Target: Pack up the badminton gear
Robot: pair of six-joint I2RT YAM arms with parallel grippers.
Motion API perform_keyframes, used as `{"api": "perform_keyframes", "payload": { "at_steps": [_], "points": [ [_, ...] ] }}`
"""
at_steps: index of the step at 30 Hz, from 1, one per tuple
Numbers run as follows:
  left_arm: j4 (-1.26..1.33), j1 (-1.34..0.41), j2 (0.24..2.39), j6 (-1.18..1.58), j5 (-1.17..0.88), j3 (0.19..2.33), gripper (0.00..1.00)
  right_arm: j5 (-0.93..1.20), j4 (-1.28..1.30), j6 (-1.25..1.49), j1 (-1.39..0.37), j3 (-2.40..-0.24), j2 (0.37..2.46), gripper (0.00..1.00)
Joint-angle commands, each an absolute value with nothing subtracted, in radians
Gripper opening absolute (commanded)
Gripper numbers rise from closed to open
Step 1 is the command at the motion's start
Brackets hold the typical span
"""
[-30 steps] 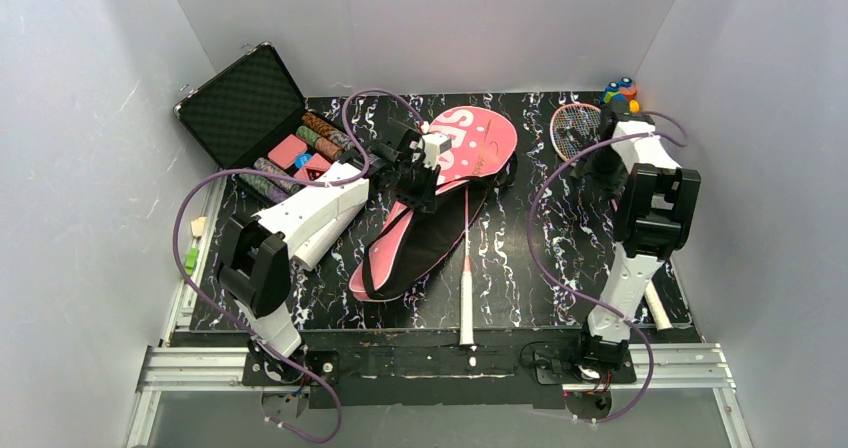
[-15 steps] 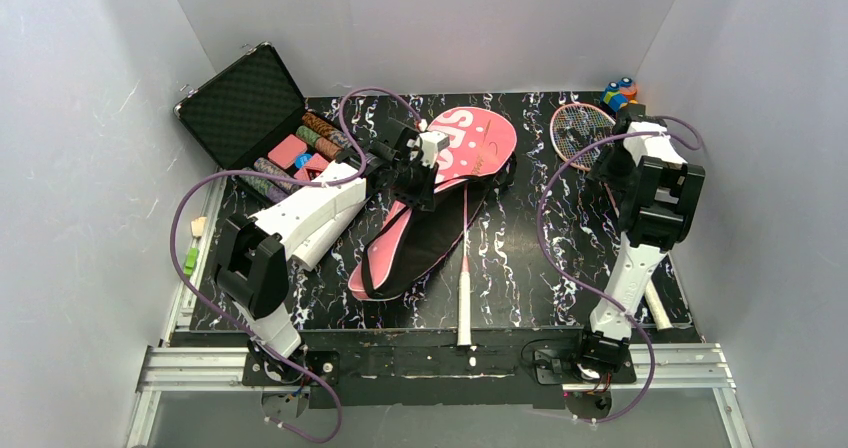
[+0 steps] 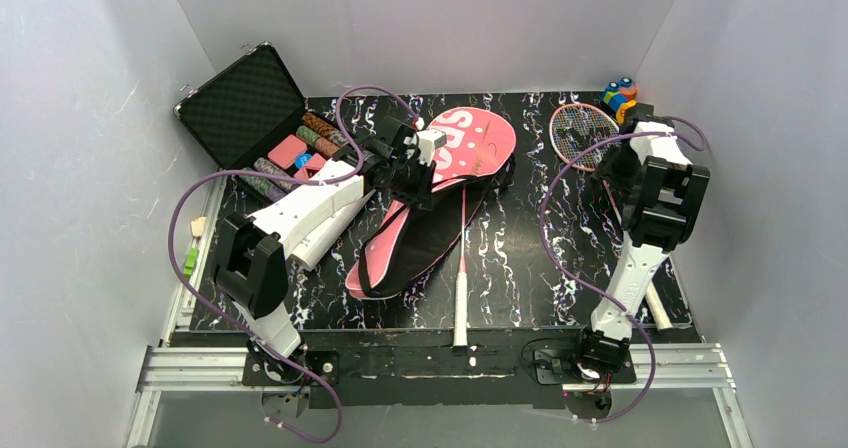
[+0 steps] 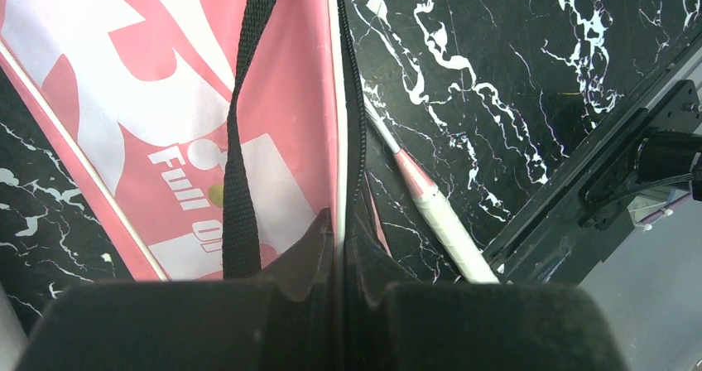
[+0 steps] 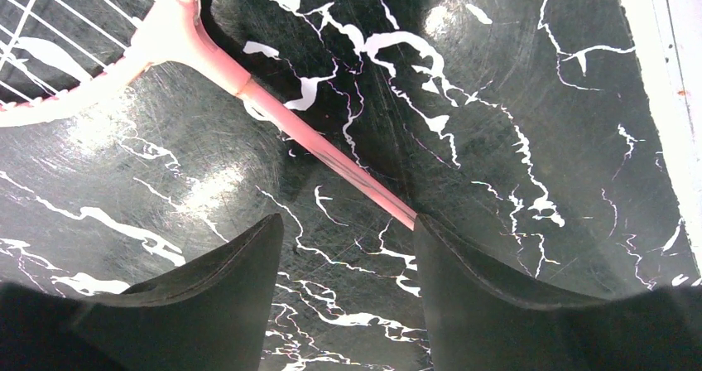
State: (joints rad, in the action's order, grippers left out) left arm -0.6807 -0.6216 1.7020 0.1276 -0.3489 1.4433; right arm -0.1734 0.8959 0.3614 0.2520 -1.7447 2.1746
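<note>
The left end effector (image 4: 339, 226) is closed on the zip edge of the cover (image 4: 281, 89). The pink panel extends ahead and to the left of its fingers. The strap (image 4: 238, 139) lies on the panel just left of the grip. One racket (image 4: 435, 209) lies on the bench (image 4: 513, 73) just right of this end effector, its shaft meeting the cover edge.

The right end effector (image 5: 348, 226) is open and holds nothing. The second racket (image 5: 290, 122) lies ahead of it. Its shaft runs from the head at upper left to the right-hand finger, where it passes out of sight.
</note>
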Motion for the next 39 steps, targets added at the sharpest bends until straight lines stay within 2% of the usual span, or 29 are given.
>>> {"api": "perform_keyframes", "payload": {
  "at_steps": [1,7,13,21,30,36,39],
  "points": [
    [-0.672,-0.616,1.637,0.128,-0.387,1.502,0.00,-0.134,0.913,0.380,0.267,-1.757,2.185,0.66],
    [-0.678,-0.614,1.625,0.124,-0.384,1.499,0.00,-0.155,0.921,0.388,0.290,-1.734,2.165,0.64],
    [-0.678,-0.612,1.613,0.127,-0.391,1.495,0.00,-0.165,0.928,0.415,0.325,-1.735,2.155,0.67],
    [-0.670,-0.611,1.634,0.135,-0.406,1.505,0.00,-0.127,0.961,0.431,0.267,-1.699,2.156,0.67],
    [-0.676,-0.611,1.625,0.132,-0.405,1.515,0.00,-0.090,0.920,0.455,0.161,-1.577,2.093,0.56],
    [-0.675,-0.611,1.611,0.129,-0.398,1.506,0.00,-0.130,0.889,0.480,0.022,-1.492,2.036,0.40],
    [-0.676,-0.611,1.600,0.128,-0.392,1.503,0.00,-0.177,0.892,0.487,-0.054,-1.481,2.034,0.38]
  ]
}}
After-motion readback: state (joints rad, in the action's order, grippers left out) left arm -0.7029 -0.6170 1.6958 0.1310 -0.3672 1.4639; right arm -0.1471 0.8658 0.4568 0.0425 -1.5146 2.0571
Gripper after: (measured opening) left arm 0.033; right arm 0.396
